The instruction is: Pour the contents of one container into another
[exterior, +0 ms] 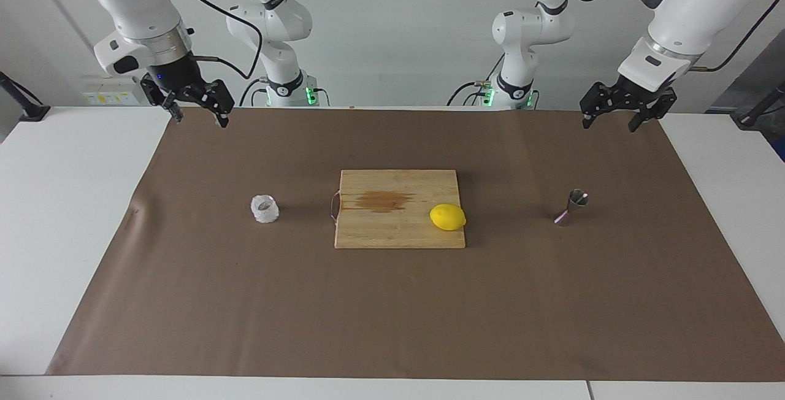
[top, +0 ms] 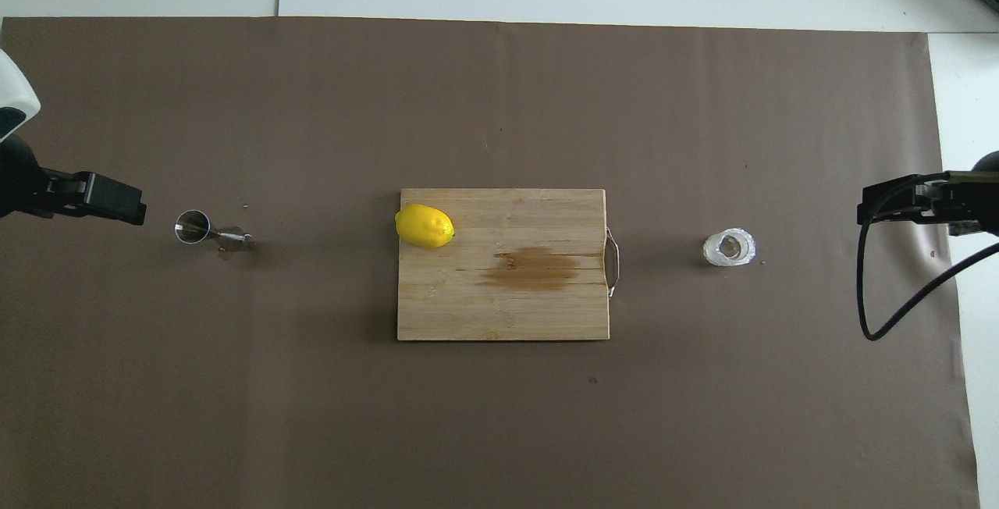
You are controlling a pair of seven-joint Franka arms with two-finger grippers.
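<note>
The right gripper [exterior: 197,107] hung raised over the brown mat's [exterior: 392,302] edge closest to the robots, at the right arm's end of the table, fingers spread and grasping nothing. The left gripper [exterior: 615,113] hung likewise over the mat's near edge at the left arm's end, fingers parted and empty. Farther out, three items sat in a row across the mat. The glass cup [exterior: 264,208] stood upright toward the right arm's end, well apart from both grippers. The wooden cutting board [exterior: 398,231] lay at the centre, bearing a dark stain and a lemon [exterior: 448,216] on its end toward the left arm. The metal jigger [exterior: 572,207] stood toward the left arm's end, well apart from the cup.
</note>
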